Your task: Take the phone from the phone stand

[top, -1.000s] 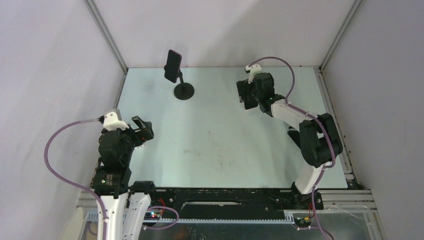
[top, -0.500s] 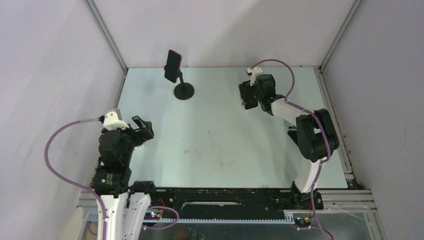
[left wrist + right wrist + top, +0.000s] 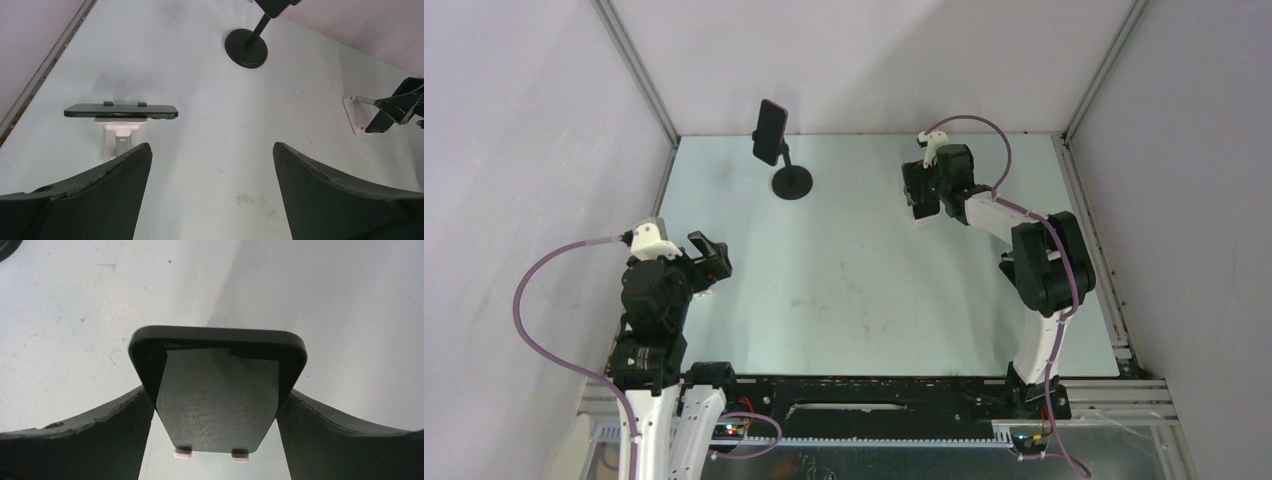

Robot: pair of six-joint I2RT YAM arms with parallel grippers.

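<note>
In the right wrist view a dark phone (image 3: 217, 390) leans on a white stand, of which two small tabs (image 3: 183, 454) show under its lower edge. My right gripper (image 3: 216, 391) is open and straddles this phone, a finger close beside each long edge. In the top view the right gripper (image 3: 921, 195) is at the back centre-right and hides that phone. My left gripper (image 3: 211, 146) is open and empty, high at the left (image 3: 709, 262). A second phone (image 3: 121, 110) stands on its long edge on another white stand (image 3: 121, 137), just ahead and left of the left gripper.
A third black phone (image 3: 771, 132) sits clamped on a black pole stand with a round base (image 3: 792, 183) at the back left; the base also shows in the left wrist view (image 3: 246, 47). Walls enclose the pale table (image 3: 854, 290) on three sides.
My right gripper has come down a little, settling around the phone on the white stand. The left arm has not moved.
</note>
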